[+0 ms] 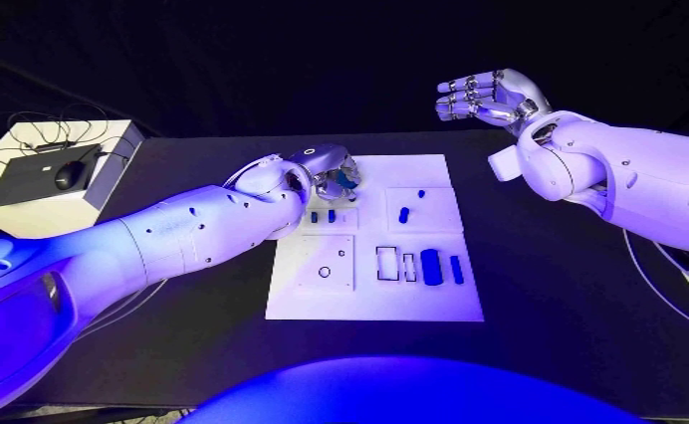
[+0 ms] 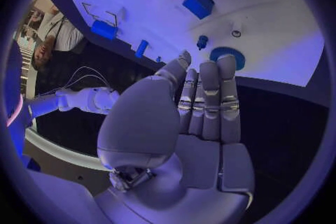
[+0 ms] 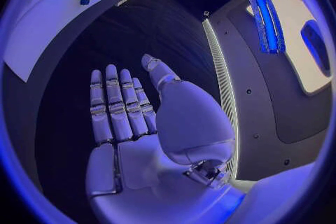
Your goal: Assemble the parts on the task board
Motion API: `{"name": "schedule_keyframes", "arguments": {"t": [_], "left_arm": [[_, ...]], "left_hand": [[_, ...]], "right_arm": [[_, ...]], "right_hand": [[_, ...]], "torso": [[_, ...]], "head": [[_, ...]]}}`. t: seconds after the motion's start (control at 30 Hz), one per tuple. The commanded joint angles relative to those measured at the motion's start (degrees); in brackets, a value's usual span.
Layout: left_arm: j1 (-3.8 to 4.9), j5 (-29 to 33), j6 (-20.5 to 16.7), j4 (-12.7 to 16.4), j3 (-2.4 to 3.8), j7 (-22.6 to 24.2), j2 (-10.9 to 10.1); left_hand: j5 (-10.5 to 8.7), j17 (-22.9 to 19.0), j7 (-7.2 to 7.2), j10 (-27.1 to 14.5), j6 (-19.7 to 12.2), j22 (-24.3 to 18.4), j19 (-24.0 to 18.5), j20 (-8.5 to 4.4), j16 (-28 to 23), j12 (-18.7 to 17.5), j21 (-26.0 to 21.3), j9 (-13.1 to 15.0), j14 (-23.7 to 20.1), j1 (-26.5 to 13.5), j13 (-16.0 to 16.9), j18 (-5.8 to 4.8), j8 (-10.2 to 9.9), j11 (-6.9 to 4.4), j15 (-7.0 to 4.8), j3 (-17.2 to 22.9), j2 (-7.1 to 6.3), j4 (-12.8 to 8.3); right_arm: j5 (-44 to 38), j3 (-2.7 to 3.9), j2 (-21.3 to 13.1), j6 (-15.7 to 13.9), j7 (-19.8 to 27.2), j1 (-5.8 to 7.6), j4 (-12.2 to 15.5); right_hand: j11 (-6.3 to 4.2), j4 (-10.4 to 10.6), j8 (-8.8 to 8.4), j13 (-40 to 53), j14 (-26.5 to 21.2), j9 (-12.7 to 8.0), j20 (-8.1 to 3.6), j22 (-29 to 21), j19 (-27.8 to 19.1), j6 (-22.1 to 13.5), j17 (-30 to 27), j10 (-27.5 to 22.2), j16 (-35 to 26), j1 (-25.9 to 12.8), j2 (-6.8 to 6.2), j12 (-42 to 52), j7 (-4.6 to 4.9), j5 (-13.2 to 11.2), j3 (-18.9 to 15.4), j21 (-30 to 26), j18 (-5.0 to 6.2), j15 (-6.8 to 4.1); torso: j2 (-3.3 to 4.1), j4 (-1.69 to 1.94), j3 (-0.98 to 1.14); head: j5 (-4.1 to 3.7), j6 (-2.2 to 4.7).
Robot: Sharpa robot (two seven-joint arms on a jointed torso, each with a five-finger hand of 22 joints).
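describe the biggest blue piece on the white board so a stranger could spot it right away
Start at the white task board in the middle of the black table and go to its near right part. Beside two outlined rectangular slots lie two blue parts side by side; the thick rounded part is the one, wider than the thin blue bar at its right.

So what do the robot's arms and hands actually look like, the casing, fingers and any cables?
Both arms have smooth, rounded white shells; the left arm shows small dark dots along its casing. Thin cables hang beside the right arm. The left hand and right hand are grey and silver, with segmented fingers and broad, smooth thumb housings.
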Motion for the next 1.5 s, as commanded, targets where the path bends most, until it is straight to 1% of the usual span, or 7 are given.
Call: {"name": "schedule_keyframes", "arguments": {"t": [0.03,0.2,0.5,0.7,0.83,1.07,1.5], "left_arm": [[0.07,-1.50,3.04,-0.44,-0.06,-1.43,0.54],[0.06,-1.59,4.12,-0.88,-0.17,-1.83,1.02],[0.05,-1.81,4.41,-2.38,-0.25,-1.80,1.97],[0.01,-2.01,4.53,-3.57,-0.88,-1.69,3.00],[0.00,-2.15,4.14,-4.61,-1.19,-1.66,3.52],[-0.01,-2.22,3.53,-5.94,-1.33,-1.47,4.10],[-0.01,-2.08,3.92,-6.68,-1.36,-1.58,4.33]], "left_hand": [[-0.24,-0.49,-0.11,-0.52,-0.71,0.13,0.67,-0.17,0.60,-0.21,0.31,-0.04,0.90,-0.13,-0.07,0.35,-0.30,-0.15,-0.26,0.01,-0.81,0.30],[-0.27,-1.10,-0.31,-0.87,-0.94,0.17,1.28,-0.76,1.20,-0.30,0.35,-0.03,1.85,-0.43,-0.07,-0.16,-0.29,-0.43,-0.77,-0.56,-1.26,1.03],[-0.29,-1.46,0.21,0.82,-0.42,0.62,2.31,-0.80,1.79,-0.06,1.52,-0.05,2.79,-0.06,-0.07,-0.10,-0.27,-0.37,-0.48,0.25,-0.84,1.30],[-0.27,-1.54,0.28,2.41,0.06,1.26,2.78,-0.86,2.04,-0.50,3.04,-0.08,3.08,-0.11,-0.07,-0.12,-0.32,-0.61,-0.63,2.09,-0.49,0.66],[-0.29,-1.61,0.38,2.94,0.31,1.51,2.67,-0.81,2.14,-1.07,3.30,-0.07,3.07,-0.78,-0.06,-0.02,-0.30,-0.58,-0.53,3.62,-0.49,-0.09],[-0.26,-1.66,0.54,3.26,0.45,1.58,2.62,-0.60,2.27,-1.14,3.65,-0.08,3.03,-1.27,-0.07,0.22,-0.31,-0.48,-0.39,4.93,-0.34,-0.72],[-0.28,-1.68,0.69,3.73,0.65,1.69,2.57,-0.55,2.43,-1.10,4.18,-0.07,2.93,-1.55,-0.08,0.24,-0.31,-0.47,-0.31,5.77,-0.18,-1.16]], "right_arm": [[-0.33,0.03,0.06,-0.06,0.59,0.01,0.07],[-0.33,0.03,0.03,-0.08,0.59,0.01,0.12],[-0.33,0.03,0.13,-0.05,0.62,0.01,0.11],[-0.33,0.03,0.26,0.04,0.64,0.01,0.13],[-0.33,0.03,0.24,0.04,0.64,0.01,0.18],[-0.33,0.03,0.38,0.11,0.65,0.01,0.13],[-0.33,0.03,0.49,0.18,0.66,0.00,0.13]], "right_hand": [[-0.15,-0.02,-0.18,0.04,0.05,-0.01,-0.23,-0.08,-0.15,0.01,-0.07,-0.13,-0.17,-0.36,0.08,0.07,-0.03,0.35,0.22,0.11,0.32,-0.06],[-0.15,-0.02,-0.18,0.04,0.05,-0.01,-0.23,-0.08,-0.15,0.01,-0.07,-0.13,-0.17,-0.36,0.08,0.07,-0.03,0.35,0.22,0.11,0.32,-0.06],[-0.15,-0.02,-0.18,0.04,0.05,-0.01,-0.23,-0.08,-0.15,0.01,-0.07,-0.13,-0.17,-0.36,0.08,0.07,-0.03,0.35,0.22,0.11,0.32,-0.06],[-0.15,-0.02,-0.18,0.04,0.05,-0.01,-0.23,-0.08,-0.15,0.01,-0.07,-0.13,-0.17,-0.36,0.08,0.07,-0.03,0.35,0.22,0.11,0.32,-0.06],[-0.15,-0.02,-0.18,0.04,0.05,-0.01,-0.23,-0.08,-0.15,0.01,-0.07,-0.13,-0.17,-0.36,0.08,0.07,-0.03,0.35,0.22,0.11,0.32,-0.06],[-0.15,-0.02,-0.18,0.04,0.05,-0.01,-0.23,-0.08,-0.15,0.01,-0.07,-0.13,-0.17,-0.36,0.08,0.07,-0.03,0.35,0.22,0.11,0.32,-0.06],[-0.15,0.12,-0.18,0.04,0.04,-0.01,-0.23,-0.08,-0.15,0.09,-0.07,-0.11,-0.17,-0.50,-0.07,0.03,-0.04,0.39,0.72,0.11,0.30,-0.06]], "torso": [[0.03,-0.04,-0.02],[0.04,-0.03,-0.04],[-0.01,0.03,0.00],[0.06,-0.12,-0.04],[0.10,-0.10,-0.03],[0.03,-0.02,0.06],[0.00,0.06,0.03]], "head": [[-0.01,0.00],[-0.08,0.00],[-0.07,0.00],[-0.03,0.00],[-0.02,0.00],[-0.11,0.00],[-0.13,0.00]]}}
